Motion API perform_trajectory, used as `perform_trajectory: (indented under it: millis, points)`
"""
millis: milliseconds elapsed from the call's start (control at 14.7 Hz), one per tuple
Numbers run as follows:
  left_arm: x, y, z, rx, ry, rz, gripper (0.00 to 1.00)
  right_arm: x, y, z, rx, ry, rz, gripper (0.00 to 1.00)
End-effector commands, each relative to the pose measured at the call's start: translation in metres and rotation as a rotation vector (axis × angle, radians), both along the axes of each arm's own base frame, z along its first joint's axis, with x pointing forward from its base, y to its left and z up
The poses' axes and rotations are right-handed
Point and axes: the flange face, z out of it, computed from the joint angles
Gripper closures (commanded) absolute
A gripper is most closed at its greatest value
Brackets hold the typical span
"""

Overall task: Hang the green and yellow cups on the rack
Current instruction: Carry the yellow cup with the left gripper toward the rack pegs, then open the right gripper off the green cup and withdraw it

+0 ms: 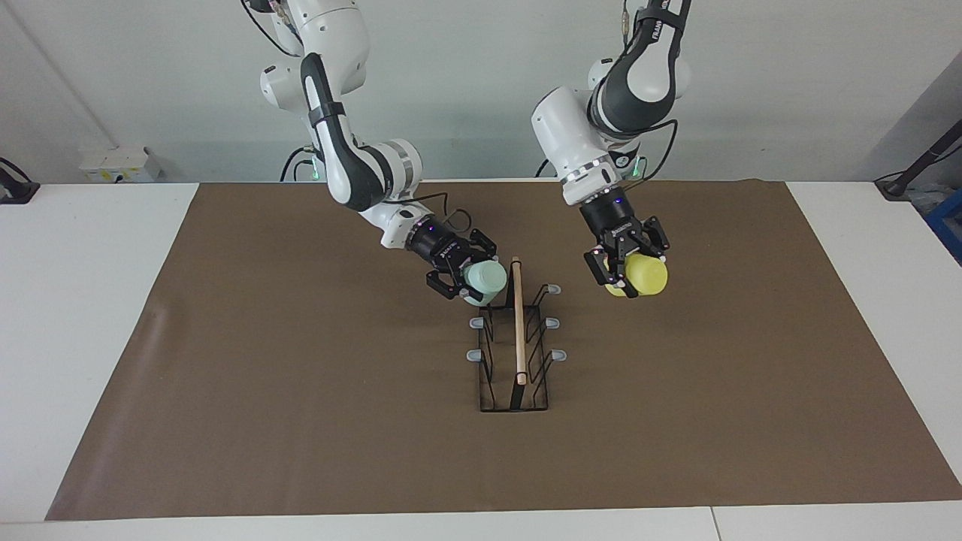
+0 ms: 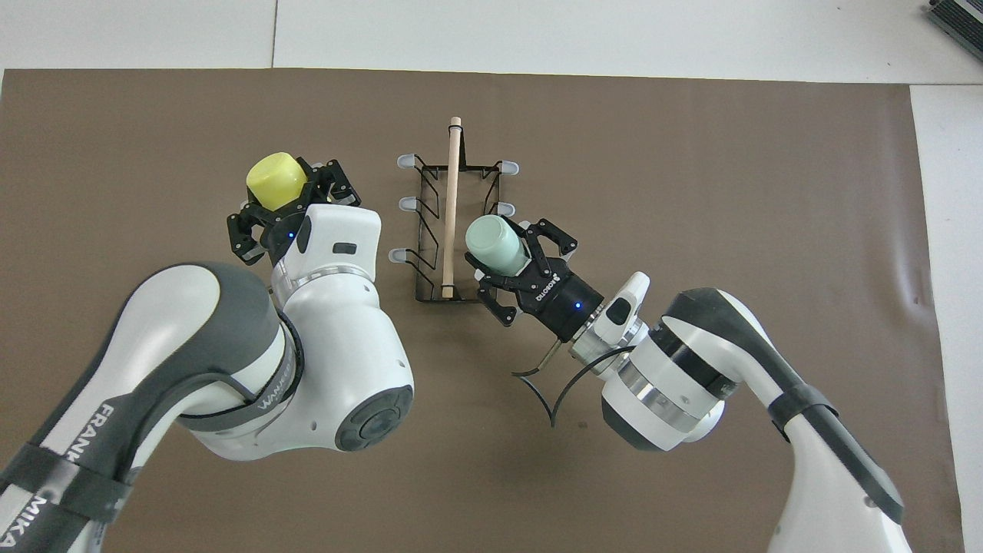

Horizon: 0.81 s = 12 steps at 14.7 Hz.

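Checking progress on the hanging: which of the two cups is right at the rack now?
The green cup, held by the right gripper against the rack. The yellow cup, in the left gripper, hangs clear beside it.

Left end effector grips yellow cup beside rack; right end effector grips green cup over rack.
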Motion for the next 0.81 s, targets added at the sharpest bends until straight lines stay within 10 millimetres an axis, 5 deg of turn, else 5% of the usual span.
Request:
perform_trajectory:
  millis: [0,407,747]
  points:
    - [-0.023,-0.01,-0.003,0.004,-0.03,-0.034,1.0,-0.004,0.001,-0.004,-0.046,-0.07,-0.108,0.01]
    - [-0.045,-0.039,-0.013,-0.053,-0.068,-0.07,1.0,0.001,-0.002,0.004,-0.046,-0.087,-0.113,0.0]
    - [-0.047,-0.046,-0.03,-0.078,-0.094,-0.075,1.0,0.016,-0.048,0.031,-0.198,-0.118,-0.105,0.0]
